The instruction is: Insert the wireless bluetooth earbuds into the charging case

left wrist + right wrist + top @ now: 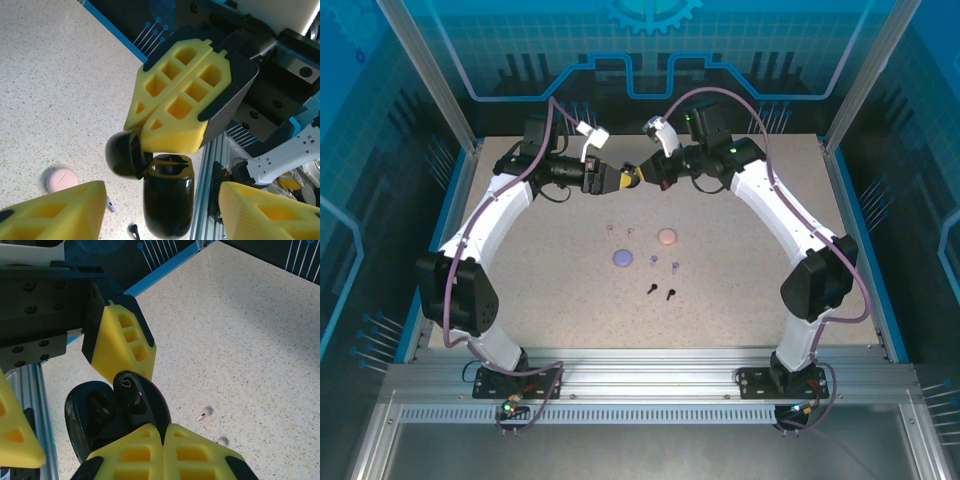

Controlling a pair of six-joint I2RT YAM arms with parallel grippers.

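Nearest the bases, well short of both grippers, the two black buds [650, 290] lie loose on the table [740, 300]. Just beyond them lie the two purple buds [674, 266], with the purple case [623, 258] beside them on the left gripper's side. Next out is the pink case [666, 237]. The two pink buds [611, 229] lie to its left and are the buds closest under the grippers. Both of these cases lie flat and look closed to me.

Farthest out, the two grippers meet above the table. The right gripper [161, 432] is clenched on the black case [167, 205], pinching it near the hinge. Its lid hangs open and the body points down. The left gripper [162, 186] has its jaws apart on either side of that case. I cannot tell whether either finger touches it, so I record the left gripper as not grasping.

My finding is that all six buds are on the table and none is seated in a case. The only progress I can confirm is the black case lifted and opened. In my judgement nearly the whole task remains: the black pair goes in first, then the other two cases must be opened and filled.
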